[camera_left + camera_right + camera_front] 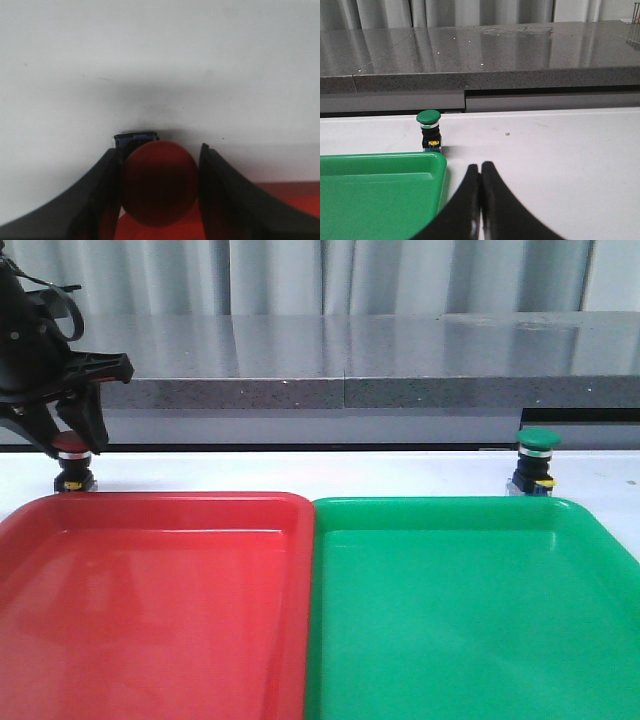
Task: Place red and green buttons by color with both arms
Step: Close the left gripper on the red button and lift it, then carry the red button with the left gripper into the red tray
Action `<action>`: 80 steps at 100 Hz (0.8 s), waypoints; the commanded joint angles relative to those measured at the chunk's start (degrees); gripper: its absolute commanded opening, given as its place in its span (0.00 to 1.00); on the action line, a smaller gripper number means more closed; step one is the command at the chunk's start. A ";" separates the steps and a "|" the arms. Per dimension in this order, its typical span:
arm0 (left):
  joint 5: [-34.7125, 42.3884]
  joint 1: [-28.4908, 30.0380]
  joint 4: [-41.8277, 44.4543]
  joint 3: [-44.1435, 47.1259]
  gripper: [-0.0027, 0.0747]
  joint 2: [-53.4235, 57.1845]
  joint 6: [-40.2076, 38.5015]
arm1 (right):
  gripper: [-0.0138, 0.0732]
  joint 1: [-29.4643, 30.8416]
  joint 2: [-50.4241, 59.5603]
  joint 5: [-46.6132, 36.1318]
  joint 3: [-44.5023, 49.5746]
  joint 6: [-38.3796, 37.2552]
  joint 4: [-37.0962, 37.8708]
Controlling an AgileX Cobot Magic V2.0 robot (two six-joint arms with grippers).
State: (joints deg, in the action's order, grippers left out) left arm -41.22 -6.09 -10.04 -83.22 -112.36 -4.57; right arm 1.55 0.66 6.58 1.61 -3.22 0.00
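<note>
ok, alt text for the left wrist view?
Two black gripper fingers flank the round red cap of a push-button switch, its blue-and-black base peeking out behind. It stands on a white table, beside the edge of a red plastic tray.

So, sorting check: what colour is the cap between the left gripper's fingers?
Red cap, clearest in the left wrist view.

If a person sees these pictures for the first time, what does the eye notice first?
First, the two large trays side by side at the front: the red tray on the left, the green tray on the right. Then the left gripper around the red button behind the red tray, and the green button standing alone behind the green tray.
</note>
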 commanded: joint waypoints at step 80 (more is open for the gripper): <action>6.13 -8.86 -3.30 3.80 0.11 18.00 -2.08 | 0.09 -0.05 1.26 -4.36 -1.12 0.54 0.00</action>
State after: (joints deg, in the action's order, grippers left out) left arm -39.92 -12.64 -12.14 -80.42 -98.72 -5.28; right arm 1.55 0.66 6.58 1.61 -3.22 0.00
